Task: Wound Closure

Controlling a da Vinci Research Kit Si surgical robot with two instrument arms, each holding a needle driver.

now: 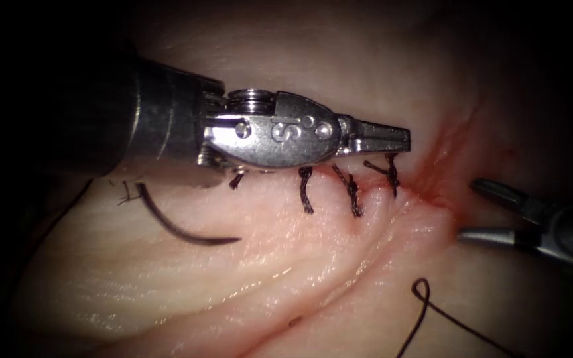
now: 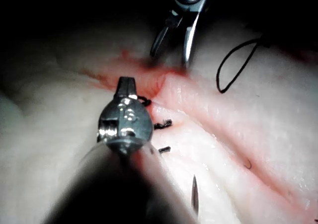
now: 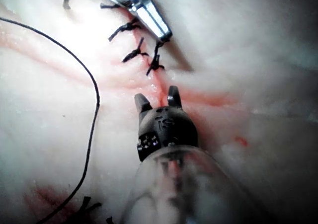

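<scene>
Stitches of dark knotted thread [image 1: 351, 191] are placed; red-edged cut [image 1: 442, 156] remains. Curved dark needle [image 1: 184, 229] lies free; left tool [image 1: 402, 138] is closed on the rightmost stitch's thread tail, right tool [image 1: 473, 211] spread empty.

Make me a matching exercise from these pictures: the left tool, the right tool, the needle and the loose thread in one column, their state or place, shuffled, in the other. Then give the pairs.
Things:
1. left tool
2. right tool
3. needle
4. loose thread

States or places:
A. lies free on the tissue, left of the stitches, held by neither tool
B. jaws open, holding nothing, at the right end of the cut
C. jaws shut, tip over the rightmost stitch
D. curls in a loop on the tissue below the right tool

Pairs: 1-C, 2-B, 3-A, 4-D
</scene>
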